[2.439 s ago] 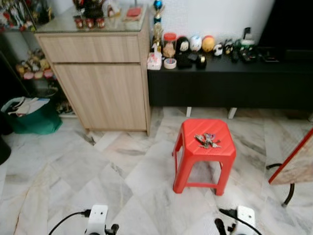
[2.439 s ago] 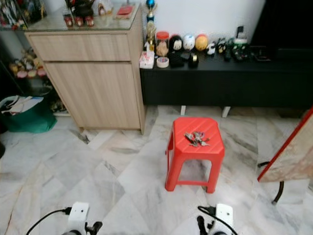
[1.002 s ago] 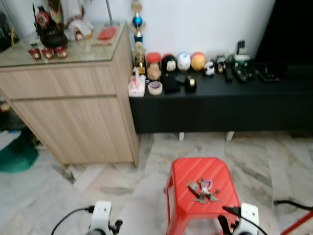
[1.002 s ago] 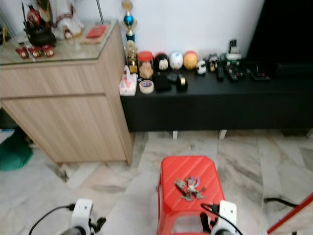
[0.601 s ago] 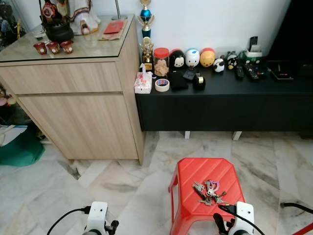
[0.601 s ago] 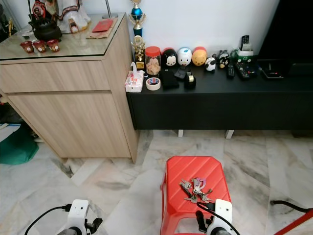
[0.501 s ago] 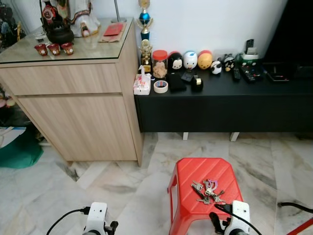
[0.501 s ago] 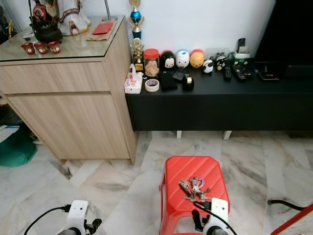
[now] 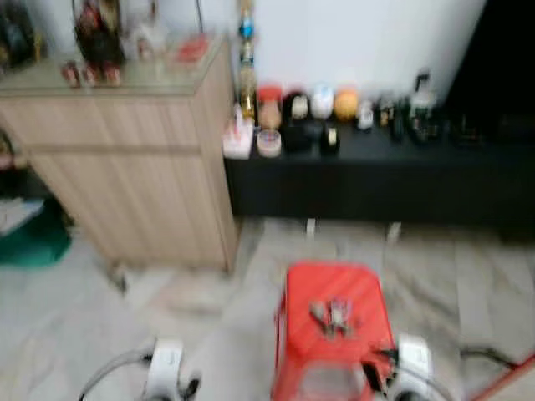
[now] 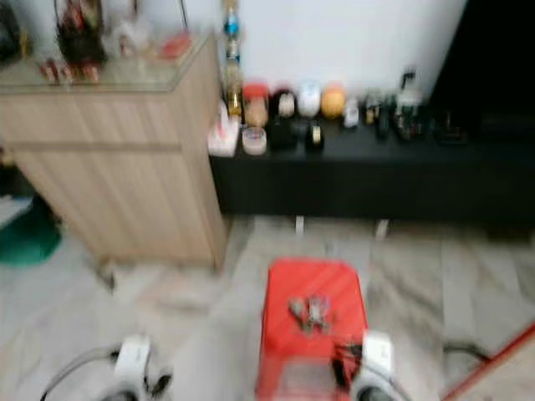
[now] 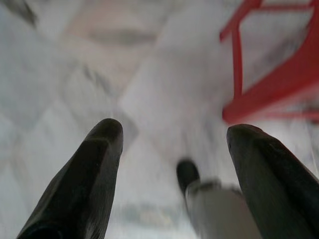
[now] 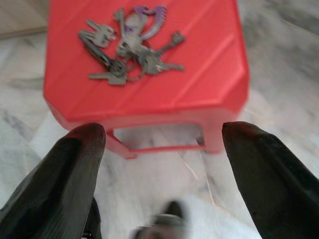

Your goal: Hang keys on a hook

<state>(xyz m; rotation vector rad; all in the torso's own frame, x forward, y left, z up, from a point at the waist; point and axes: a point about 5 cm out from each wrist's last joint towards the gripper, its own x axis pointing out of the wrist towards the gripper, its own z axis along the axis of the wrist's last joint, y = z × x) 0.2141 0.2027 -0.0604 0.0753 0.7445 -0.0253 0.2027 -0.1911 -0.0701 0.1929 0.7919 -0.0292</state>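
Keys [image 12: 130, 47], grey-metal bunch with purple clip, on red stool [image 12: 209, 84]

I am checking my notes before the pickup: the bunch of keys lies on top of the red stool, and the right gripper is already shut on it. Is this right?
Not quite. The keys do lie on the red stool, but the right gripper is open and apart from them, its fingers spread wide short of the stool. The right wrist view shows this.

The floor [image 9: 100, 334] was pale marble with grey veins, and the head views were blurred. Well ahead of the grippers a light wooden cabinet [image 9: 134, 167] with a glass top stood against a white wall [image 9: 359, 42]. Beside it was a low black bench [image 9: 376, 175] which carried many small ornaments.
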